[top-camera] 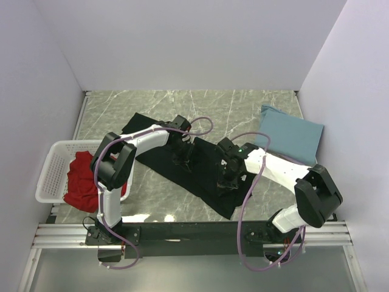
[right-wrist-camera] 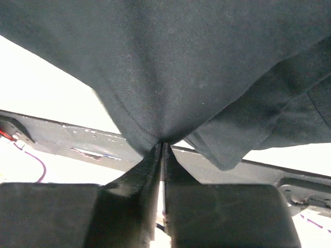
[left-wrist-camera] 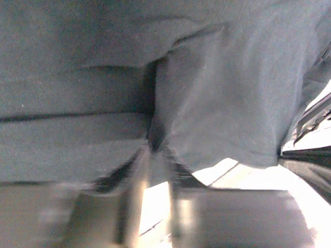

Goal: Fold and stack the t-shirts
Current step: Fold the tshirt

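Observation:
The black t-shirt (top-camera: 203,163) lies in a long diagonal band across the marble table. My left gripper (top-camera: 182,157) is down on its middle. In the blurred left wrist view the gripper (left-wrist-camera: 155,150) holds a fold of the dark cloth (left-wrist-camera: 222,93) between its tips, jaws only slightly apart. My right gripper (top-camera: 228,181) is down at the band's near-right part. Its tips (right-wrist-camera: 164,144) are shut on a pinch of the black cloth's hem (right-wrist-camera: 181,62), which hangs lifted. The red t-shirt (top-camera: 82,179) is bunched in the basket. The dusty-blue t-shirt (top-camera: 292,135) lies folded at the back right.
A white latticed basket (top-camera: 51,176) stands at the table's left edge. A black and metal rail (top-camera: 182,231) with the arm bases runs along the near edge. White walls close in the left, back and right sides.

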`<state>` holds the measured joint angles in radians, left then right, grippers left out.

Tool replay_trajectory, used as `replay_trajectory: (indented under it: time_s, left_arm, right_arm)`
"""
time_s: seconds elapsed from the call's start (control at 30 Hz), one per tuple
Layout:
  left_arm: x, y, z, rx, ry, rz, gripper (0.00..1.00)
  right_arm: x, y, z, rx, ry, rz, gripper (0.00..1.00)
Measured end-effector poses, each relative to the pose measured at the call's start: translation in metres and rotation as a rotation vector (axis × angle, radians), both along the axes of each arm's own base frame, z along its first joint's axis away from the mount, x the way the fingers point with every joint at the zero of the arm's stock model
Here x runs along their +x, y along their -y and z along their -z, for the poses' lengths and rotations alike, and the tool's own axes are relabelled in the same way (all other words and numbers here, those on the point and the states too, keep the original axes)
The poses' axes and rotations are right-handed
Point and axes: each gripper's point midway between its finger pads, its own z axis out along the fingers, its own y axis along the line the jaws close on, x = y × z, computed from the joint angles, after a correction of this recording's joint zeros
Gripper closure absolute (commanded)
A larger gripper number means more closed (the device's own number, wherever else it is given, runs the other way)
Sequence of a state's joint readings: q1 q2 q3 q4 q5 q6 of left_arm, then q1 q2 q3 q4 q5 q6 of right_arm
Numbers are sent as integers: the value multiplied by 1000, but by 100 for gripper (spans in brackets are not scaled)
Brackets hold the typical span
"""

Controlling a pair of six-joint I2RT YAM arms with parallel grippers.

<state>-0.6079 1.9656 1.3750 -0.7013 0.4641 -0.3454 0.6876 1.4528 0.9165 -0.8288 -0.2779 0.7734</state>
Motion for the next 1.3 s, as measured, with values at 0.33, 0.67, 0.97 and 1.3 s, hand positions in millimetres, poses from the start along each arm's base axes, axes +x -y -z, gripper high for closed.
replay_trajectory:
  time_s: [0.33, 0.67, 0.97, 1.3]
  left_arm:
    - [8, -8, -25, -4, 11, -48, 39]
    - [94, -75, -62, -54, 77, -371, 37]
    - [182, -143, -17, 54, 86, -610, 37]
    - [214, -176, 13, 132, 81, -696, 36]
  right_arm:
    - [26, 4, -25, -59, 86, -5, 53]
    - [115, 54, -37, -86, 216, 154, 54]
    - [165, 74, 15, -138, 177, 139, 56]
    - [168, 81, 49, -160, 106, 145, 58]
